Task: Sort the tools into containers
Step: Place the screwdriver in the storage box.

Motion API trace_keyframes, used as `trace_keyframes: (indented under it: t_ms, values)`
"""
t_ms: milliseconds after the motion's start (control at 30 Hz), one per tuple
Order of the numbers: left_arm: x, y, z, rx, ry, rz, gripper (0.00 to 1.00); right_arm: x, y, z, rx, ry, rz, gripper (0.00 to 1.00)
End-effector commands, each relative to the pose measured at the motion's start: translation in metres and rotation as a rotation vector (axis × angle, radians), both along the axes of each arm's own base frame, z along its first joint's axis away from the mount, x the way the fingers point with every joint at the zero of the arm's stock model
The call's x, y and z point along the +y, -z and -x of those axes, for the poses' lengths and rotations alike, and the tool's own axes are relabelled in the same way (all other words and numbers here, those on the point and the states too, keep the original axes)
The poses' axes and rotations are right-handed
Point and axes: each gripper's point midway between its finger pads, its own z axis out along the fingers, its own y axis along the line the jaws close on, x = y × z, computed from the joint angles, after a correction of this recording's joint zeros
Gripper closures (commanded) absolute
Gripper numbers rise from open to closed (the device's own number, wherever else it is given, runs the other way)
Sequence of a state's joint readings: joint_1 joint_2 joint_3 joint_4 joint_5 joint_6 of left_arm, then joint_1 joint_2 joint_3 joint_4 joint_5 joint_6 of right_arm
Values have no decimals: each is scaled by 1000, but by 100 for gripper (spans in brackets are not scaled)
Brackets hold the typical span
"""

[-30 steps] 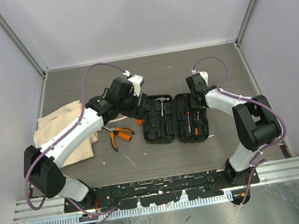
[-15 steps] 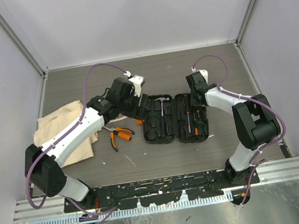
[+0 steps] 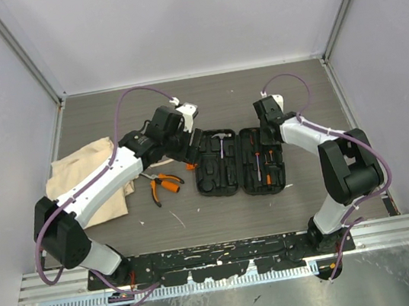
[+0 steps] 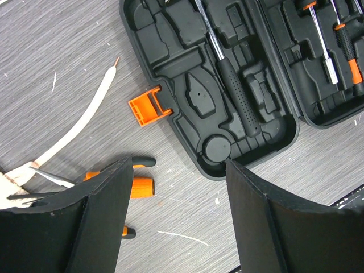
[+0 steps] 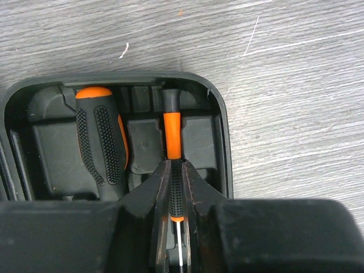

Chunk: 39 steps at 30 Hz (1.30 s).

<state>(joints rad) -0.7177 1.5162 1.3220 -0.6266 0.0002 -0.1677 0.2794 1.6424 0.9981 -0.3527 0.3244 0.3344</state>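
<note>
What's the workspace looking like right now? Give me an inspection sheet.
Surface: dark wood-grain table, lightly scuffed.
Job's things: tool case open flat at centre; black-handled tool in its left half, screwdrivers in its right; pliers on the table left of it; cloth bag far left, partly under the left arm.
Clutter: pale cord of the cloth bag beside the pliers.
Grippers: left gripper open, empty, hovering by the case's left edge; right gripper slightly open over the thin driver in its slot.
Cables: purple cables loop above both arms, clear of the tools.
Surroundings: pale walls, metal rail at the near edge.
</note>
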Motion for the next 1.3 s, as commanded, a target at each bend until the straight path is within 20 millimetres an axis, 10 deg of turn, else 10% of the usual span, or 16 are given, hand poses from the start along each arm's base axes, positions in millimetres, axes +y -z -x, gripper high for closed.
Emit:
trace_keyframes:
  t_ms: [0, 900, 1267]
  values:
    - [-8, -21, -7, -36, 10, 46, 33, 4, -26, -12, -37, -5, -22, 82]
    - [-40, -31, 7, 28, 3, 163, 37, 4, 23, 11, 166, -19, -35, 91]
    - [-94, -11, 10, 14, -89, 192, 38, 8, 62, 40, 349, -32, -90, 90]
